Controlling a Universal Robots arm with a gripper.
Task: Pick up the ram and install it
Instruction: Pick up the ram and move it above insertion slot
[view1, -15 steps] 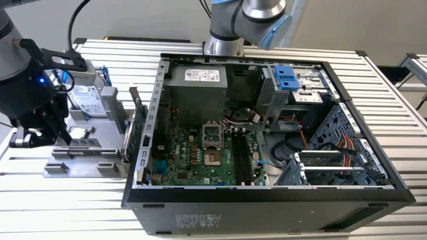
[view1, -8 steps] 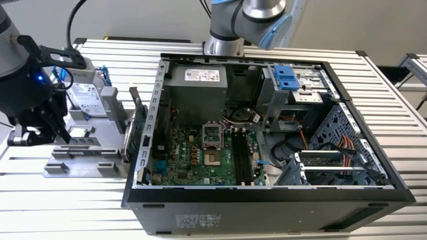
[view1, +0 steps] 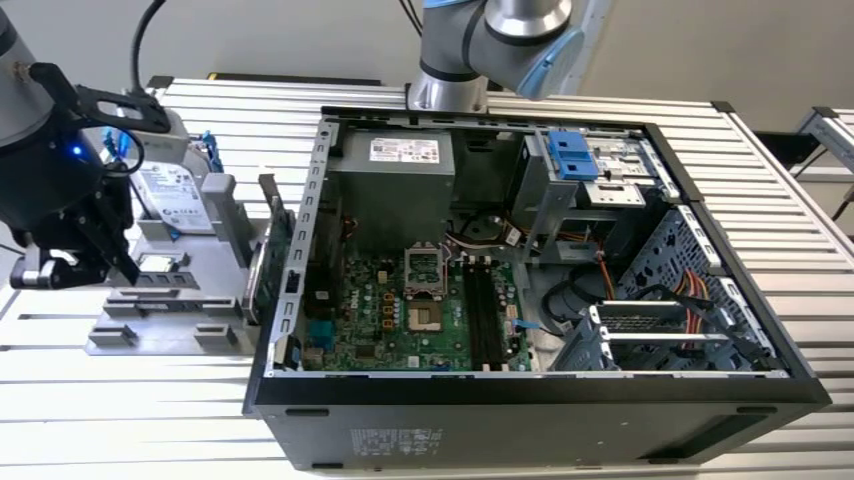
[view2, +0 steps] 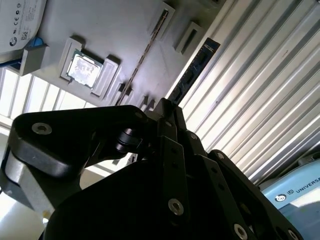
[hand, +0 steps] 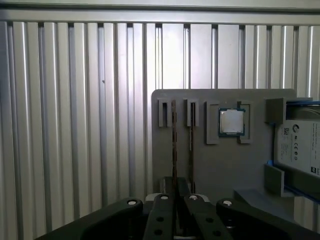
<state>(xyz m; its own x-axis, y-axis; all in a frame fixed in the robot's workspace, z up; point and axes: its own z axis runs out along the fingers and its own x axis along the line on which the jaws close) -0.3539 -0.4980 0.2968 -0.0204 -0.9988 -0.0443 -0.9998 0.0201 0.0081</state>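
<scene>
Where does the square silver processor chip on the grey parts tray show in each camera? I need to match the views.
Exterior view: processor chip in a grey tray pocket, nearer the camera than the hard drive.
First wrist view: chip between the hard drive and the slot brackets.
Second wrist view: chip beside the hard drive's corner.
Shared landmark: the hard drive.

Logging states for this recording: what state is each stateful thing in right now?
gripper: shut on the ram.
ram: held by the gripper, outside the case.
computer case: open, side panel off.
processor: seated in its pocket on the tray.
</scene>
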